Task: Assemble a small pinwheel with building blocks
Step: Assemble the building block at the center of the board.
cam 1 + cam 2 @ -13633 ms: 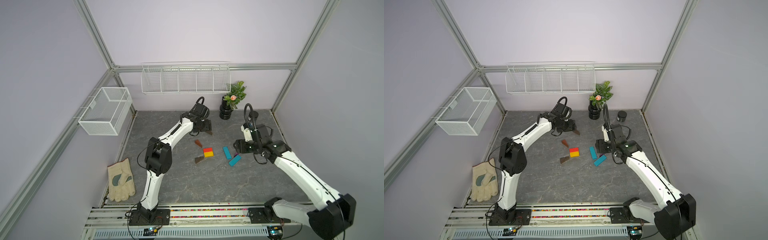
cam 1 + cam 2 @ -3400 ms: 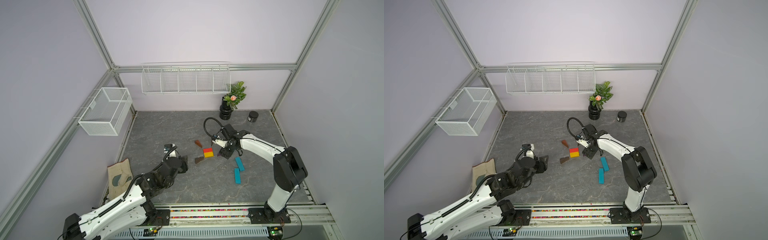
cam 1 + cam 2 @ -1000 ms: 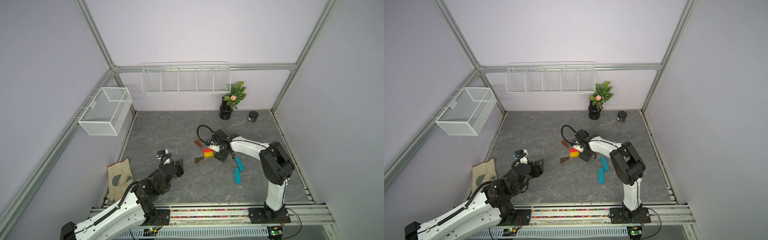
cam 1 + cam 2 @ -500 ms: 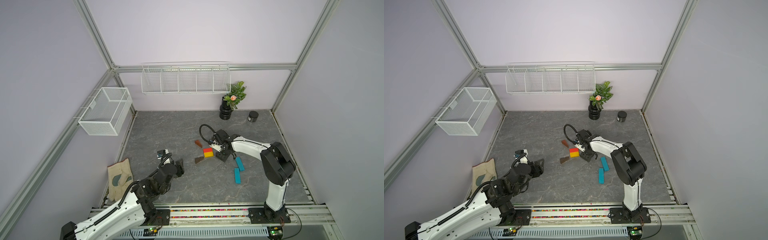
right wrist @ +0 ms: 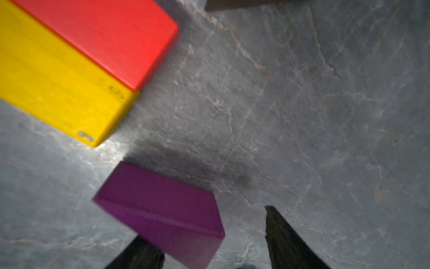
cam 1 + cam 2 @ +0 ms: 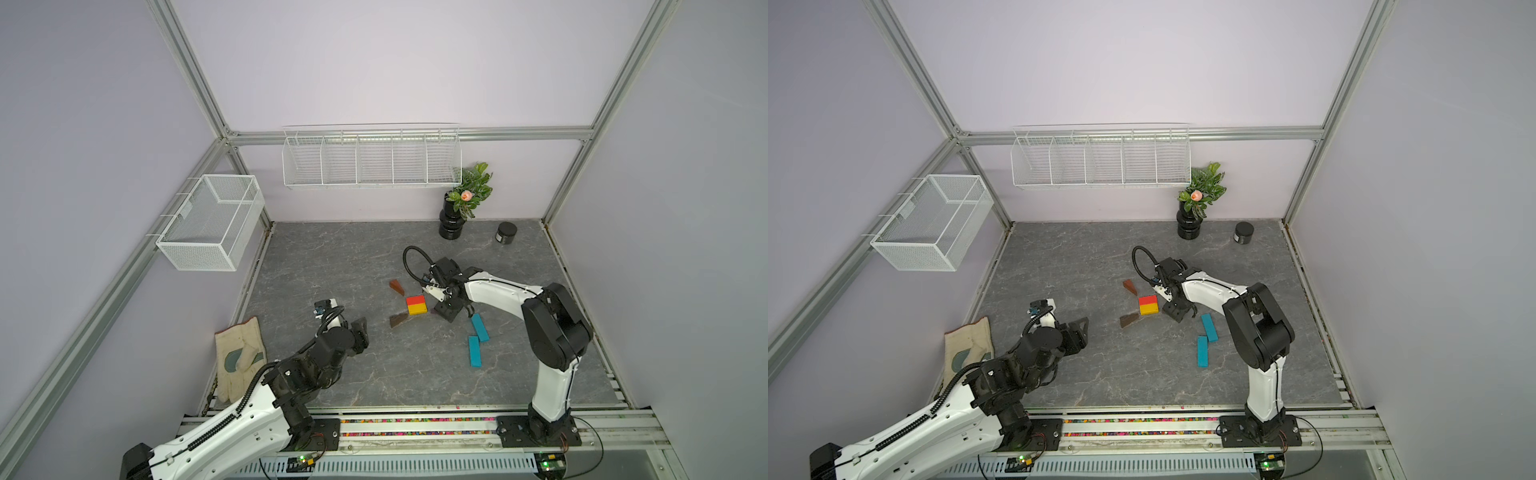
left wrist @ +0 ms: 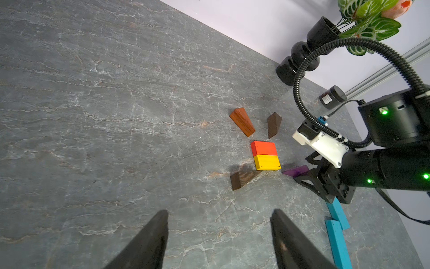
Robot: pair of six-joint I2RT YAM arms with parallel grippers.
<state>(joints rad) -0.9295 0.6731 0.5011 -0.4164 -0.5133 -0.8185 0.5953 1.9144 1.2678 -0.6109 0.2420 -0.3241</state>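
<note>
A: Pinwheel (image 6: 416,305) first: where does it sit in both top views?
B: Mid-counter (image 6: 332,257), only part built. One red block (image 6: 415,300) touches one yellow block (image 6: 417,309) to make the centre. Two brown wedges (image 6: 397,287) show: one apart beyond the red block, one with its tip at the yellow block's corner. Two teal bars (image 6: 480,327) lie off toward the right arm and seem to touch at one end. The right jaws are down just beside the yellow block. The left jaws hang well away.
A: And the left wrist view?
B: The left jaws are spread, with nothing between them. Here I count three brown wedges, the third (image 7: 274,124) past the red block, plus one purple wedge (image 7: 295,171) poking out beside the right jaws.
A: Right wrist view?
B: The right jaws are apart, not clamped. The purple wedge lies at one with a clear gap to the other, near the yellow block's corner but not touching it.
A: How will these handle?
B: Light, stiff and smooth-painted, I'd guess, so a nudge slides them. I'd pinch the wedge across its flat faces near the thick end, since sloped sides would likely squirt out
</note>
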